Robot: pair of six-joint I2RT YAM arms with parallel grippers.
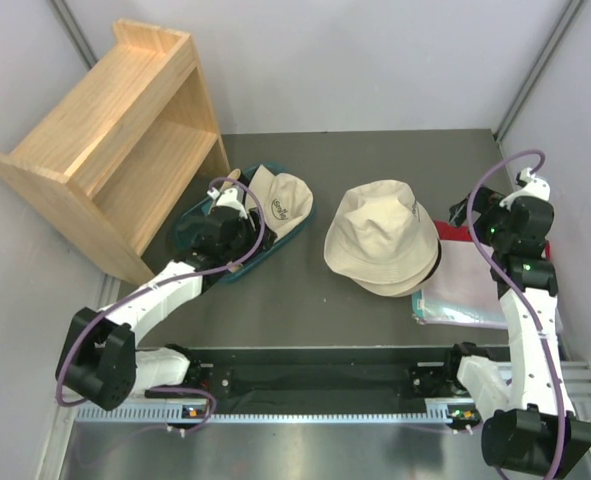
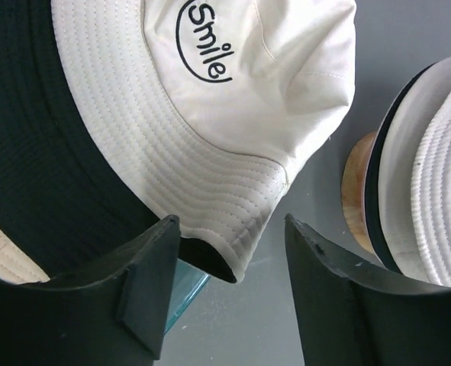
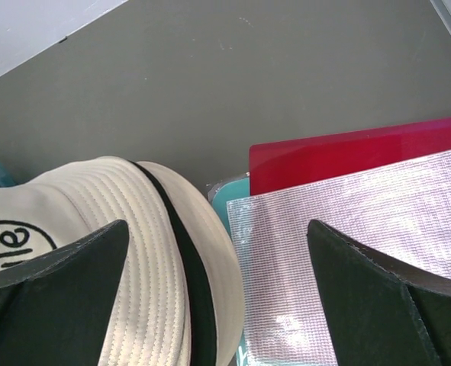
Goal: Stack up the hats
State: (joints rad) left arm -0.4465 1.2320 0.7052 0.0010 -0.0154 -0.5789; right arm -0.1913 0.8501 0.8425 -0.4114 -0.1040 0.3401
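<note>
- Where the table (image 1: 295, 300) is seen from above, the stacked hats (image 1: 382, 238) sit a little right of its middle, cream crowns up, with at least two brims showing one over the other.
- From the left wrist we see a black edge between those brims and a bit of the wooden stand (image 2: 355, 194) under them.
- The hat in the tub (image 2: 233, 99) lies apart from the stack, to its left. It is cream with "Smile" printed on the crown, and its black lining is turned out on one side.
- That hat rests in the teal tub (image 1: 187, 225), its brim hanging over the tub's edge.
- The left gripper (image 2: 231, 223) is low over the tub, jaws apart on either side of that brim and not yet pressed on it.
- The right gripper (image 3: 217, 229) hangs with its jaws spread wide and nothing between them, above the right edge of the stack's brim.
- Just right of the stack lie a mesh pouch (image 3: 362, 229) and a red sheet (image 3: 362, 152) beneath it.
- A wooden shelf (image 1: 115, 130) stands at the far left corner.
</note>
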